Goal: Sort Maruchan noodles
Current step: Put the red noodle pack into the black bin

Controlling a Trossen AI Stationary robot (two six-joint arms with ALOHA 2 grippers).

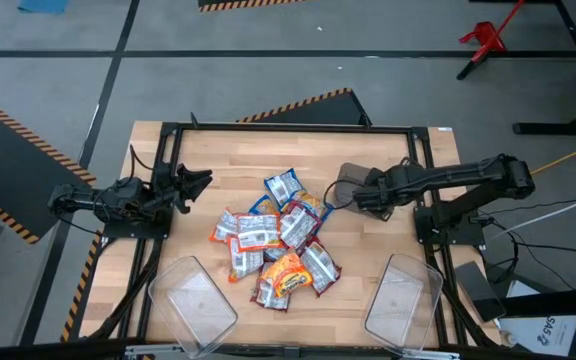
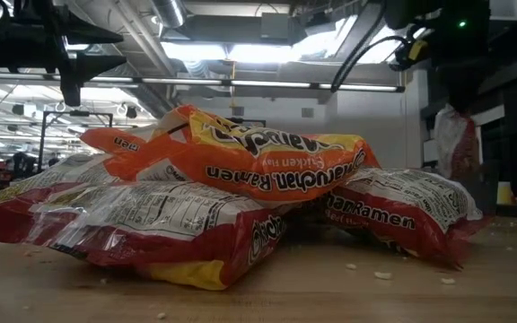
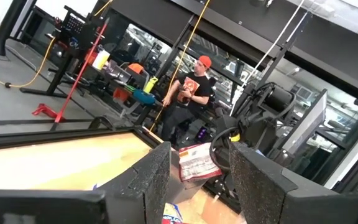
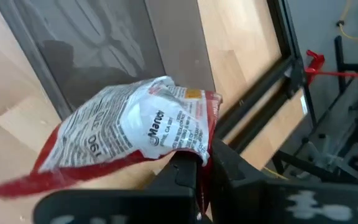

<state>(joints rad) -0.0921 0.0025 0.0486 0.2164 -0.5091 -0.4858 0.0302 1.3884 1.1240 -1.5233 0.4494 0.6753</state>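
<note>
A pile of glossy Maruchan noodle packets, with blue, red and orange accents, lies in the middle of the wooden table; an orange one tops it in the low view. My right gripper is just right of the pile, above the table, shut on a red-and-white packet, which also shows in the low view. My left gripper is open and empty, left of the pile; its fingers point toward the table's right edge in the left wrist view. My right gripper pinches the red-and-white packet between its two fingers at its red sealed edge, near a corner. The fingers come steeply down from the table's right side. The packet is lifted clear of the table and reaches out past the fingertips, tilted.
Two clear plastic bins stand at the near edge, one at the left and one at the right. A black frame runs around the table. A person stands in the room beyond the table.
</note>
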